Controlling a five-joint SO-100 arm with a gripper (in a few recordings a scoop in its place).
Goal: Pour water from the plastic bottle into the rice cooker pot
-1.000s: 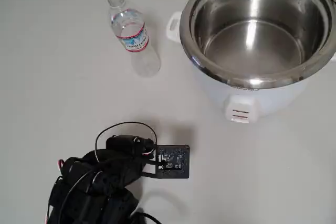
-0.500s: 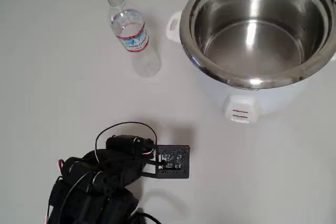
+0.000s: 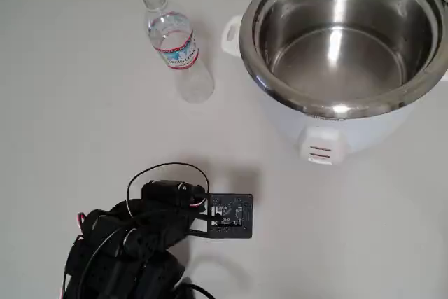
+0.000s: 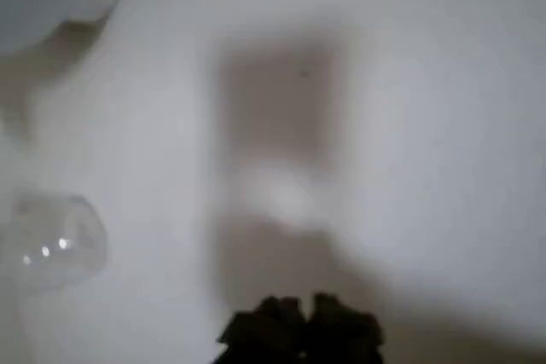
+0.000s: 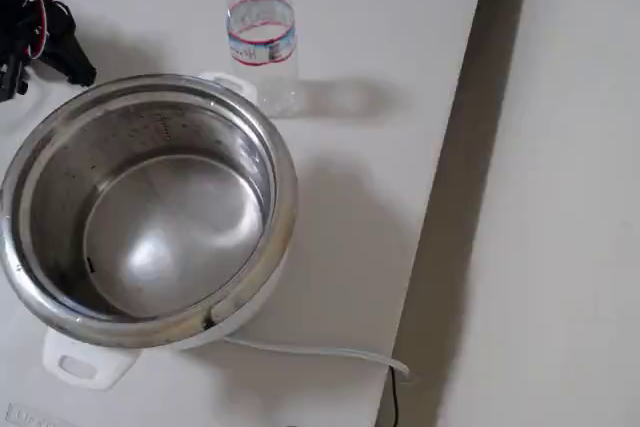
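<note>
White tabletop stretches under everything, plain and evenly lit; in the fixed view its right edge drops to a pale floor, and a thin white cable trails from the cooker toward that edge.

In the overhead view the black arm is folded at the lower left, its wrist board pointing right; the claw shows in the wrist view as a dark blurred shape at the bottom edge, its tips seeming pressed together with nothing between them (the blur leaves that uncertain, so I cannot tell for sure); in the fixed view a bit of it sits at the top left.

Well away from the claw, up the overhead picture, stands the plastic bottle, upright, capless, its red-and-blue banded label around the middle; in the fixed view the bottle stands just beyond the cooker's handle, apart from it; in the wrist view its clear rounded base is a blur left of the claw's tips; no liquid level can be made out.

Farther to the right of the claw and beside the bottle sits the rice cooker pot, shiny steel in a white body; the fixed view looks into the pot, whose floor shows only reflections.
</note>
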